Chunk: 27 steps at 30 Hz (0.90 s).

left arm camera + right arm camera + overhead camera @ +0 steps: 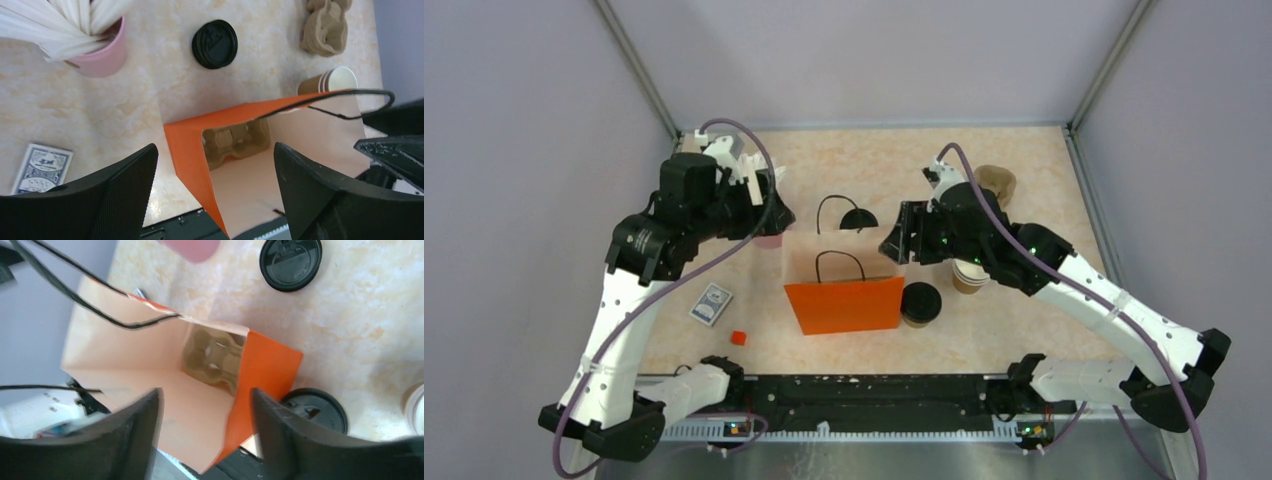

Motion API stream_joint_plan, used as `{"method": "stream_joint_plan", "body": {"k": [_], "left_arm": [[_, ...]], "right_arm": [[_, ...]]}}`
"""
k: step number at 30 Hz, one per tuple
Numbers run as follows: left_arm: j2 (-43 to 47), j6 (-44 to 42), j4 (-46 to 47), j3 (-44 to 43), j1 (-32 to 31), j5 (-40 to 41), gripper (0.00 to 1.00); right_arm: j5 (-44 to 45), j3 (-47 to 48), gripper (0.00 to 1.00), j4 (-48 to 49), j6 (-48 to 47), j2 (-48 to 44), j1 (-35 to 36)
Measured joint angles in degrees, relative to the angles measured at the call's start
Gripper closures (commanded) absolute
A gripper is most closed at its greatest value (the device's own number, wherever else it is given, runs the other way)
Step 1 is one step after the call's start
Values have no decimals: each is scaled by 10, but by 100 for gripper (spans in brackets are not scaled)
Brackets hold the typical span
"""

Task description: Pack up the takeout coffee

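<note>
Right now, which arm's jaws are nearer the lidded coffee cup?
Right. Right jaws hover over the open orange bag, close to the coffee cup; left jaws sit across the bag.

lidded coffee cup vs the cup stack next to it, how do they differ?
The lidded coffee cup is capped in black; the cup stack is open, white inside showing. The coffee cup is single; the stack nests several. Both are brown paper, standing beside the orange bag.

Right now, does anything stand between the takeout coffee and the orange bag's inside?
Only a side wall of the orange bag: the takeout coffee stands close beside it. The mouth is open, but the right tool hangs over it; a cardboard carrier lies inside.
</note>
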<state>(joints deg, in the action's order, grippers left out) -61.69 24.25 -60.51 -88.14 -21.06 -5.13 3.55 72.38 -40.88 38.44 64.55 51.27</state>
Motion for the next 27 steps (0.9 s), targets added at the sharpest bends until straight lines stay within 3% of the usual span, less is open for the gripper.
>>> {"method": "stream_joint_plan", "body": {"k": [7, 12, 17, 21, 27], "left_arm": [[14, 8, -42, 5, 0, -61, 13], [16, 7, -48, 48, 0, -91, 22], [14, 5, -40, 91, 0, -111, 43], [10, -8, -16, 114, 0, -120, 64], [10, -25, 44, 132, 0, -137, 68]], "right_arm": [[67, 1, 1, 44, -16, -22, 0], [133, -33, 7, 85, -41, -92, -1], [188, 18, 11, 40, -63, -96, -2], [196, 57, 23, -19, -43, -52, -5], [170, -6, 29, -76, 11, -45, -14]]}}
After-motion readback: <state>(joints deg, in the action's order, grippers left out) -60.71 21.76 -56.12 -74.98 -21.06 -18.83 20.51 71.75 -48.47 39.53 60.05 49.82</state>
